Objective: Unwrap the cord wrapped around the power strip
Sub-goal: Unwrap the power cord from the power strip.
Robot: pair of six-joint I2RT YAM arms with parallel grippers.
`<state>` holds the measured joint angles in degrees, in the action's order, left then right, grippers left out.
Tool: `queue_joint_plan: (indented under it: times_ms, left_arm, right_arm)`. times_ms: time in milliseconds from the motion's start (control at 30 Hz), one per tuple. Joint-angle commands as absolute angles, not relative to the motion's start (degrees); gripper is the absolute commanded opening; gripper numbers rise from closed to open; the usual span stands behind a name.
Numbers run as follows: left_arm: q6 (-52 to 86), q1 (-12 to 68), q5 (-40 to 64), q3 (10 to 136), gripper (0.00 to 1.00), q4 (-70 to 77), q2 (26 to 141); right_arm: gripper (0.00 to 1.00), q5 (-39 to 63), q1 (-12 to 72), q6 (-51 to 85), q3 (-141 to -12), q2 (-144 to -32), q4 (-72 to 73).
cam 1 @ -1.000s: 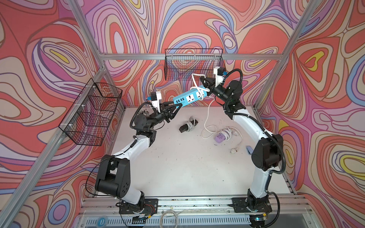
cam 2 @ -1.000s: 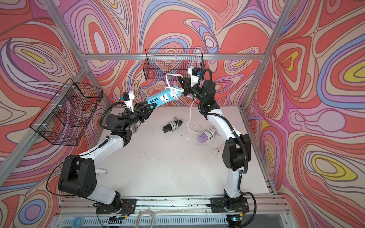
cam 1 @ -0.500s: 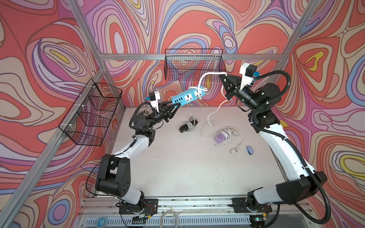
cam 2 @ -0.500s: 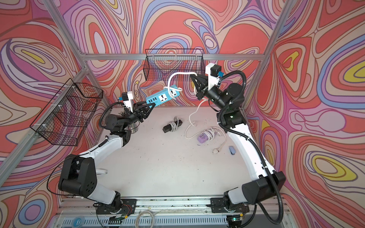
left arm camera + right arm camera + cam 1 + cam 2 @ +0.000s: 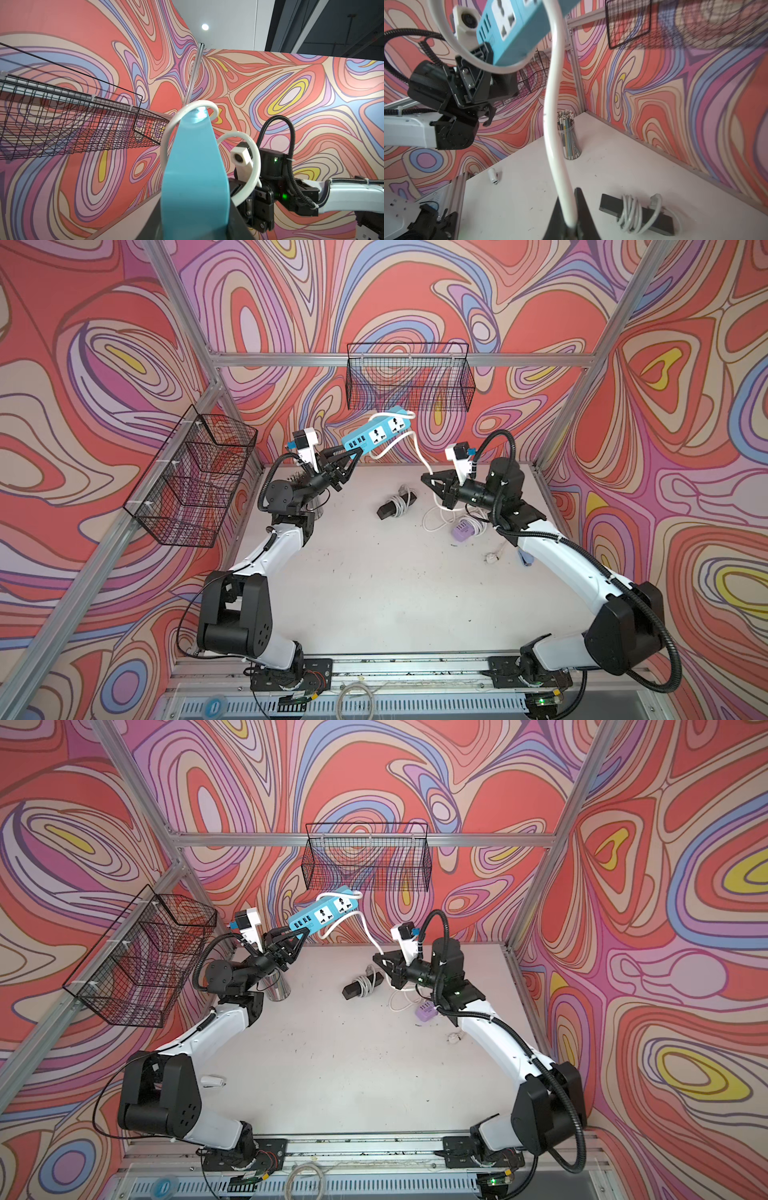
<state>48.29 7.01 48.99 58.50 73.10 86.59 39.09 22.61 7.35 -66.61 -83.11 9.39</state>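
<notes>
Two grippers: both clamped.
Left gripper [image 5: 356, 453]: holds strip [image 5: 380, 432] aloft, 12 o'clock.
Right gripper [image 5: 424, 480]: pinches cord [image 5: 417, 445], 1 o'clock.

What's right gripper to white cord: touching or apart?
Touching. Right wrist view shows the white cord pinched in the shut right gripper.

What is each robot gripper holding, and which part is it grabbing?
The left gripper holds the blue power strip by its USB-port end, up in the air. The right gripper pinches the white cord partway along, below the strip.
</notes>
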Motion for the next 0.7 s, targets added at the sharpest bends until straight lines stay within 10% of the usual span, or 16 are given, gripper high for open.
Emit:
queue_joint_plan:
  times_ms: [0, 667]
  left_arm:
    - [49.04, 6.76, 47.76, 59.0, 0.0, 77.93, 84.4]
    - [52.12, 13.31, 50.96, 61.35, 0.0, 77.99, 85.16]
  right_arm:
    - [0.0, 40.51, 24.06, 9.78, -64.02, -87.28, 14.82]
    - [0.0, 34.38, 18.46, 14.26, -87.46, -117.18, 22.43]
